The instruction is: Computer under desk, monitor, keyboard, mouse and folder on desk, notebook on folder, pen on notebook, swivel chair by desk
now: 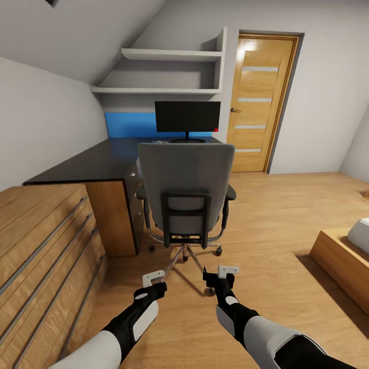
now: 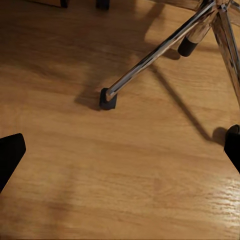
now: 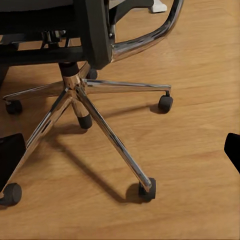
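- While both arms reach forward low over the wood floor [image 1: 266,220], the swivel chair [image 1: 185,189] stands just beyond them with its grey back turned to the robot.
- Left gripper [image 1: 154,279]: empty, jaws spread wide; in the left wrist view 1 chrome leg of the chair's base [image 2: 150,62] lies ahead, its caster resting on the floor.
- Right gripper [image 1: 225,270]: also empty, jaws wide; the right wrist view looks at the 5-star base [image 3: 75,92] and the underside of the seat.
- Desk [image 1: 97,161]: its glossy black tabletop runs from the near left to the far wall, with the chair just to its right, near the drawer unit.
- Monitor [image 1: 187,117]: upright on the far end of the tabletop, screen dark, beyond the chair.
- Wooden dresser [image 1: 41,246] stands near left; a wooden door [image 1: 259,102] is far right.
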Controlling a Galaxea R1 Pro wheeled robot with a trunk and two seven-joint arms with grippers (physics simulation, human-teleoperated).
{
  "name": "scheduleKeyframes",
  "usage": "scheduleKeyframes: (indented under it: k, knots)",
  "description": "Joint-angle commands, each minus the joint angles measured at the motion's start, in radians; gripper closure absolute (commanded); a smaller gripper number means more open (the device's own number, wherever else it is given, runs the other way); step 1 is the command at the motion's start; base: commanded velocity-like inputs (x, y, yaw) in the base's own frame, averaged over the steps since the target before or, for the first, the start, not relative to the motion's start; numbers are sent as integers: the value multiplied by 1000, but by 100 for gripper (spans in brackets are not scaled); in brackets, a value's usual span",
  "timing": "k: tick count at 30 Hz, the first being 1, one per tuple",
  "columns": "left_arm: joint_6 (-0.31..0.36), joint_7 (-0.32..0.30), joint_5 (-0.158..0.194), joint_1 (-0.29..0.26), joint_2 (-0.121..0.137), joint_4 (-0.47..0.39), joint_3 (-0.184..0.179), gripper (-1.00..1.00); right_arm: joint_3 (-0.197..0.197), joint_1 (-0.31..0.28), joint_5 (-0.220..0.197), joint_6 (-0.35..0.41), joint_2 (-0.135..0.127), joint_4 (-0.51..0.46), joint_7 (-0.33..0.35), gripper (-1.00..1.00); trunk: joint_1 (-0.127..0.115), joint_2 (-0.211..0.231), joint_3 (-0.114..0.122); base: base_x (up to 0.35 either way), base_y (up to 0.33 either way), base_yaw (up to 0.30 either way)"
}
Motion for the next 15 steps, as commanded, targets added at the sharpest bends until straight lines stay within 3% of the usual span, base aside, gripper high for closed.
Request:
scheduleKeyframes:
  k: [1,15]
  knots:
    - [4,9,4,-1,1,-2,-7,-100,9,-1,-6,-3,0,1,-5,-100,0,0,-3,0,0,0]
    - [4,8,5,-1,1,-2,-7,-100,8,-1,-6,-3,0,1,-5,-100,0,0,-24,0,0,0]
